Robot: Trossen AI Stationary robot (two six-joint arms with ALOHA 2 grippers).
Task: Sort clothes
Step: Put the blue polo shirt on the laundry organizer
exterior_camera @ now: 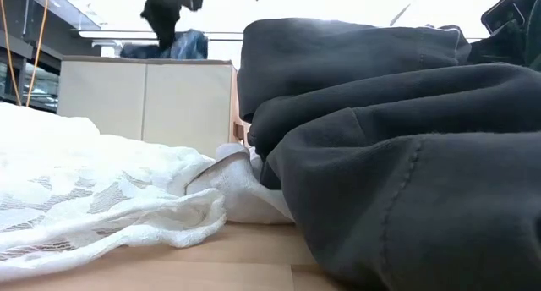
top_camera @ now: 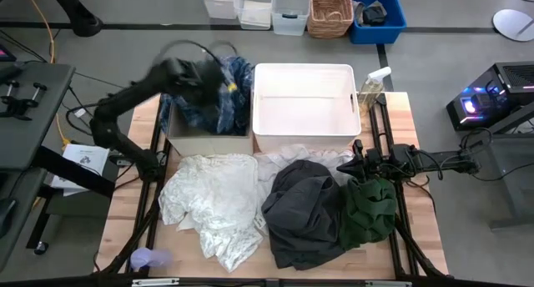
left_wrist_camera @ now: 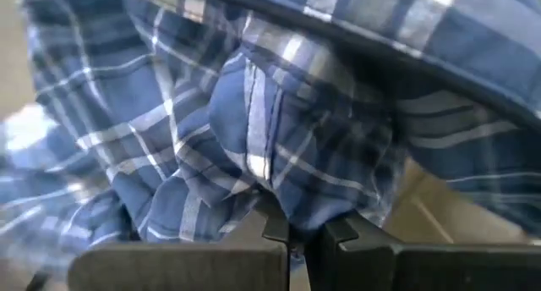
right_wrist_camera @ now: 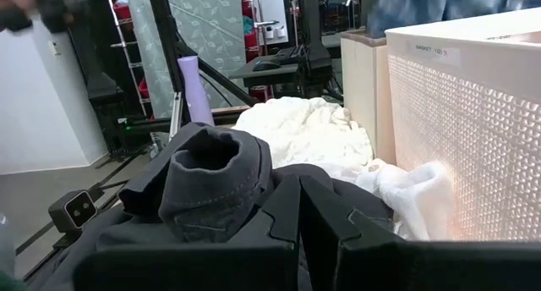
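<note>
My left gripper [top_camera: 215, 80] is over the beige fabric box [top_camera: 197, 140] at the far left and is shut on the blue-and-white plaid shirt [top_camera: 227, 99]. The shirt hangs from it into the box and also shows in the low view [exterior_camera: 169, 46]. My right gripper [top_camera: 359, 164] is shut, level at the table's right, just over the edge of the dark grey piece [top_camera: 304, 212]. The dark green piece [top_camera: 371, 208] lies beside the dark grey piece on the right. A white lace piece [top_camera: 213, 203] lies spread on the table's left half. My left gripper pinches a bunched fold of the plaid shirt [left_wrist_camera: 283, 208] between its two fingers [left_wrist_camera: 275, 227]. The shirt hangs below the gripper, slack, with its lower part down in the beige box. My right gripper: I cannot tell whether its shut fingers [right_wrist_camera: 283, 215] touch the dark grey piece [right_wrist_camera: 211, 185] just beyond them.
A white plastic basket [top_camera: 304, 133] stands at the far middle, right of the beige box. A spray bottle [top_camera: 373, 87] stands at its right. More white cloth [top_camera: 292, 158] lies in front of the basket. A lilac thing [top_camera: 146, 258] lies at the near left edge.
</note>
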